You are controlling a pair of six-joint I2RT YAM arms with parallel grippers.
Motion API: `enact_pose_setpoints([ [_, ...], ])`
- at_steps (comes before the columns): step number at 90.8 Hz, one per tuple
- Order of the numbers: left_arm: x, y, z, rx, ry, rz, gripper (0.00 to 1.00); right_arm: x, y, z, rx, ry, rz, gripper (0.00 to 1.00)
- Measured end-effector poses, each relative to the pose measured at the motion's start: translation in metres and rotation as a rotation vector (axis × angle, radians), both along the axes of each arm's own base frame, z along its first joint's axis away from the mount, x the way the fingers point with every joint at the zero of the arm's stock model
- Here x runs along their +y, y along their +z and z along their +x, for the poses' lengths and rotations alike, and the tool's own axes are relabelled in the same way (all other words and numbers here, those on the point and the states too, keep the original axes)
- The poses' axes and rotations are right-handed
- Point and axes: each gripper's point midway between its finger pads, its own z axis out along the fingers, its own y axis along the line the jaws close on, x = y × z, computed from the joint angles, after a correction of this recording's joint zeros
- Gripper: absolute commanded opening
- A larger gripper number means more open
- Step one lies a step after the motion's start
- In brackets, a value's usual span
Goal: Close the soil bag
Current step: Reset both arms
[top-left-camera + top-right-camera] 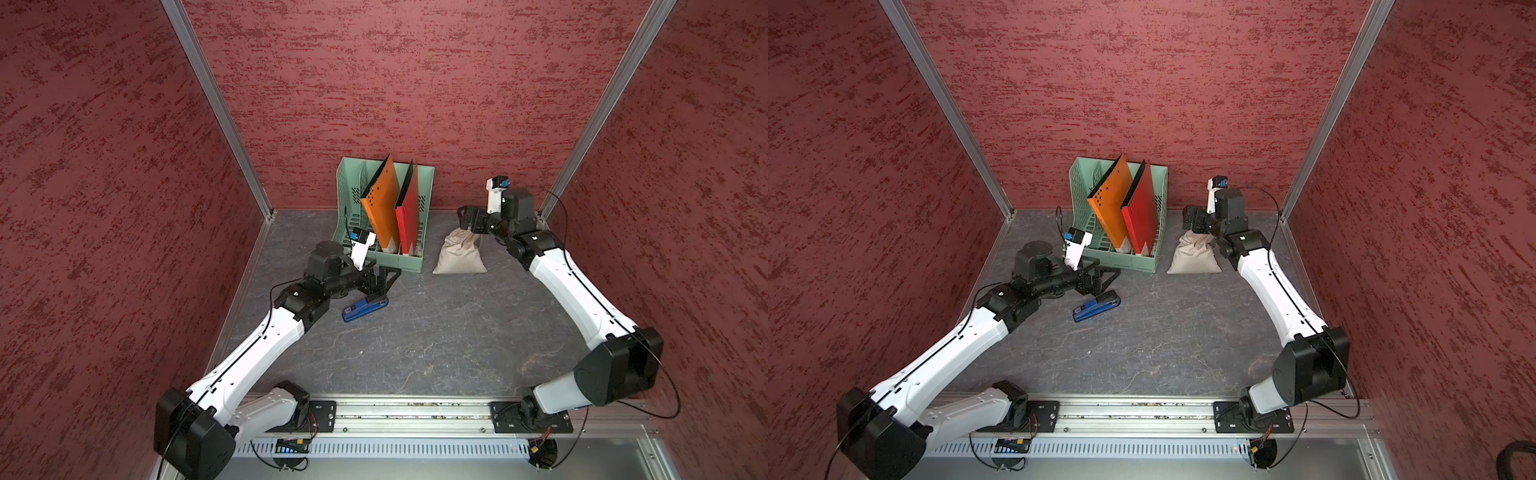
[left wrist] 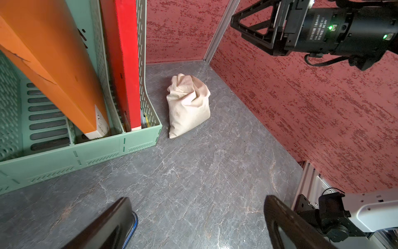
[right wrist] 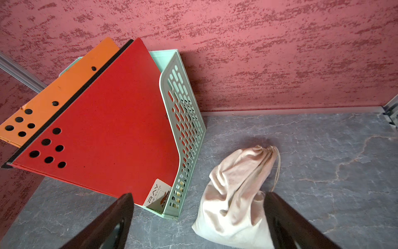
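Right wrist view: small cream cloth sack (image 3: 232, 189) lies beside green plastic rack (image 3: 163, 62); left tool (image 2: 197, 197) and right tool (image 3: 198, 194) spread wide, empty.

Enclosure is bounded on three sides by flat panels in dull red, flecked with darker red streaks: back wall (image 1: 415, 83), left wall (image 1: 83, 208), right wall (image 1: 706, 208). The panels are joined at the back corners by bare aluminium profiles, the left post (image 1: 216, 108) and the right post (image 1: 602, 108).

The base is formed by a dark grey surface (image 1: 436, 332) with pale marble-like veining. A faint sheen is noted on it in the left wrist view.

The near edge is closed by a silver aluminium rail (image 1: 411, 415). A slotted grey cable duct (image 1: 395, 449) and a sheet-metal tray (image 1: 582, 461) are seen just in front of it.

Lighting is recorded as even, with soft-edged shadows.
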Motion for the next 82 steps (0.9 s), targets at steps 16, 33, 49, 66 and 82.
enact_pose_setpoints([
  [16, 0.016, -0.004, 0.0, -0.001, 0.063, 0.02, 1.0, -0.004, 0.002, -0.019, -0.025, 0.005, 0.003, 0.99],
  [33, 0.033, -0.009, 0.002, 0.007, 0.132, 0.033, 1.0, -0.01, 0.01, -0.041, -0.09, 0.011, 0.002, 0.98],
  [49, 0.047, -0.012, 0.005, 0.015, 0.188, 0.048, 1.0, -0.015, 0.016, -0.055, -0.134, 0.012, -0.009, 0.98],
  [66, 0.066, -0.014, 0.002, 0.014, 0.261, 0.07, 1.0, -0.022, 0.005, -0.071, -0.157, -0.001, -0.019, 0.99],
  [82, 0.086, -0.016, -0.003, 0.006, 0.329, 0.085, 1.0, -0.028, -0.004, -0.082, -0.181, -0.013, -0.033, 0.99],
])
